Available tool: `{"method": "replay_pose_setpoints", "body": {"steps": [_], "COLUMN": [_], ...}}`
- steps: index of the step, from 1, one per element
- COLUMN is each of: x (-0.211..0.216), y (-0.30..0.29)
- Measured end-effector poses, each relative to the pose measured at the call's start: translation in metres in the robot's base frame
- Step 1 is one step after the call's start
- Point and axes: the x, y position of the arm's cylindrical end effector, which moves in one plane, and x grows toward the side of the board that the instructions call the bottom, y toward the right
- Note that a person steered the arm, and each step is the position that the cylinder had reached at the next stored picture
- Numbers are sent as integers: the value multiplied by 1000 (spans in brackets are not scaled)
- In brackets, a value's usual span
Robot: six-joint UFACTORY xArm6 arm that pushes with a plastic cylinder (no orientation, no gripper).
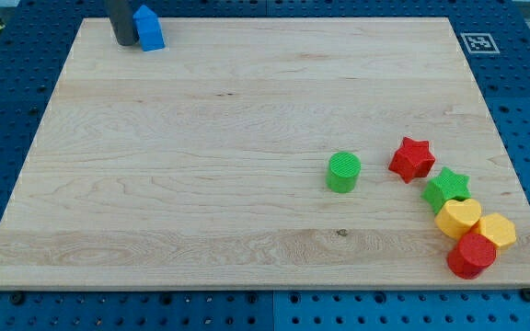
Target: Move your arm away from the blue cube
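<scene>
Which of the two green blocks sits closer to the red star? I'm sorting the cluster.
The green star, just right of and below the red star, nearly touching it. The green cylinder stands apart to the view's left.

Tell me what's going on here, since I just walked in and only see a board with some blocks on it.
I am a robot arm that ends in a dark rod. My tip sits at the view's top left, right beside the blue cube, on its left. I am to move away from that cube. The other blocks lie far off at the view's lower right: a green cylinder, a red star, a green star, two yellow blocks and a red block.
</scene>
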Motion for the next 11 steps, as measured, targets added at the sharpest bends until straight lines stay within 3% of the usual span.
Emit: {"method": "replay_pose_setpoints", "body": {"steps": [2,5,11], "x": [58,130,134], "y": [23,269,282]}}
